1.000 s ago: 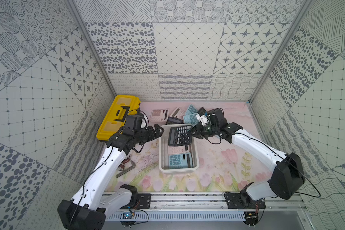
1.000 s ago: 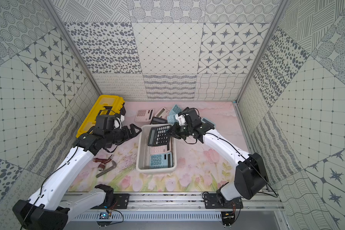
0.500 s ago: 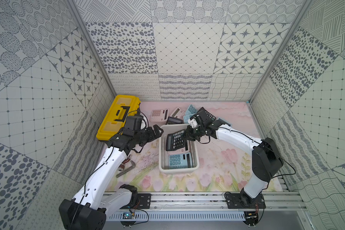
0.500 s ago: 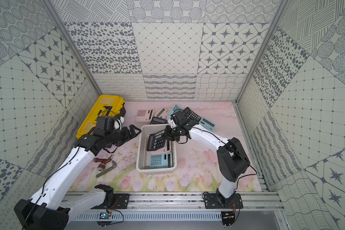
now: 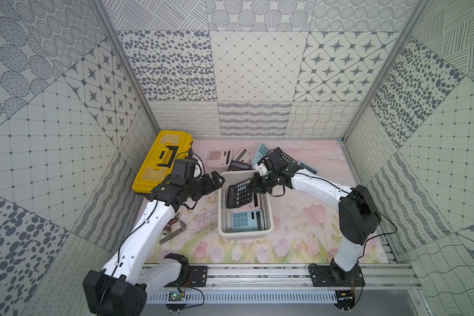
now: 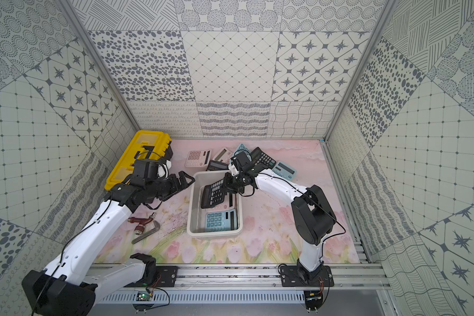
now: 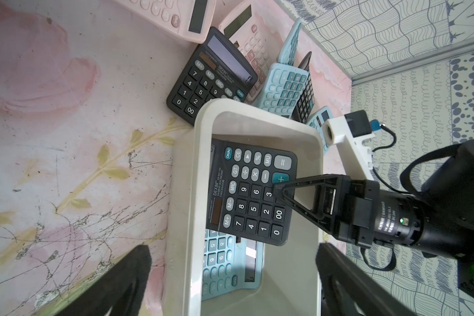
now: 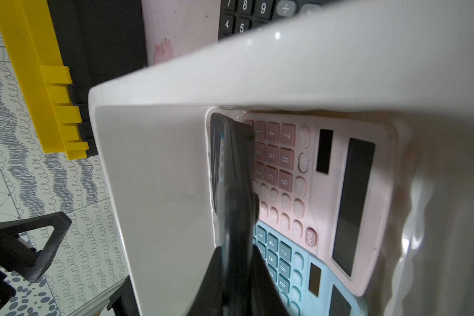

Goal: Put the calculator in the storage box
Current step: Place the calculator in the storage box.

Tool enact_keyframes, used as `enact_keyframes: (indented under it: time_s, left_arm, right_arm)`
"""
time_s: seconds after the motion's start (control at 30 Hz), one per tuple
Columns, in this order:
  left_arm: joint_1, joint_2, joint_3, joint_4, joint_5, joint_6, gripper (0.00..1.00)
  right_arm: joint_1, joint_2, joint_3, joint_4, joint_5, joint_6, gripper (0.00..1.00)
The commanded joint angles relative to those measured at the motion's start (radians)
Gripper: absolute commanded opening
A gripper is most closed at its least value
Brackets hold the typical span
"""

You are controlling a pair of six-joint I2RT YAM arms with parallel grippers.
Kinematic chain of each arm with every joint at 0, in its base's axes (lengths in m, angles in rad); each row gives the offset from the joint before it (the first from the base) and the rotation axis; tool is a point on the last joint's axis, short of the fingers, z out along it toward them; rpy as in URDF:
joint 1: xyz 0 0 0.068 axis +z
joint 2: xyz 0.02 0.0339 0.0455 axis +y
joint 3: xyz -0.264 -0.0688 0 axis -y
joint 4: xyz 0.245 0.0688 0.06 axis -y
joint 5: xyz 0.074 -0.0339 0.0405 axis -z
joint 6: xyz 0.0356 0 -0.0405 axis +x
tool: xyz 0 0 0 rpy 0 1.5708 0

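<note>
Right pincer (image 7: 279, 191) clamped tight on the black calculator's (image 5: 240, 193) edge, holding it tilted, keys up, in the far half of the white storage box (image 5: 220, 216), above a blue calculator (image 5: 246, 221) lying flat inside. Left pincer (image 5: 216, 179) gapes wide and empty just outside the box's rim, near the yellow toolbox (image 5: 162, 161).

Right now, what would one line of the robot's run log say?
right gripper: shut on black calculator, inside storage box | left gripper: open, beside it | also inside: blue calculator, pink calculator
</note>
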State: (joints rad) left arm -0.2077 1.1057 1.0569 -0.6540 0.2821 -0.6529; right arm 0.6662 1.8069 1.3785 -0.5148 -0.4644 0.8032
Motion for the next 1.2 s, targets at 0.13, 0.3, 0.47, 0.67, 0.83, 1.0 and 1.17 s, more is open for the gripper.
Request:
enact_keyframes:
  time_s: [0.13,0.3,0.47,0.67,0.83,1.0,1.17]
  left_arm:
    - [0.004,0.006,0.001,0.026,0.032,0.0,1.0]
    - [0.003,0.009,0.0,0.028,0.034,0.0,1.0]
    - [0.004,0.015,0.001,0.034,0.037,-0.001,1.0]
    - [0.004,0.013,-0.006,0.032,0.031,0.0,1.0]
    - [0.004,0.012,-0.007,0.029,0.029,0.004,1.0]
    - [0.005,0.016,-0.006,0.03,0.033,0.005,1.0]
    - [0.005,0.019,-0.005,0.034,0.039,0.003,1.0]
  right_arm:
    - [0.006,0.068,0.051,0.019,-0.021,-0.029,0.12]
    - [0.01,0.056,0.057,-0.014,-0.017,-0.049,0.16]
    - [0.018,0.022,0.074,-0.043,-0.005,-0.055,0.14]
    - [0.042,0.034,0.134,-0.092,0.012,-0.061,0.13]
    - [0.052,0.061,0.16,-0.116,0.032,-0.061,0.13]
    - [0.054,0.091,0.19,-0.138,0.052,-0.07,0.13]
    - [0.056,0.13,0.224,-0.174,0.077,-0.091,0.15]
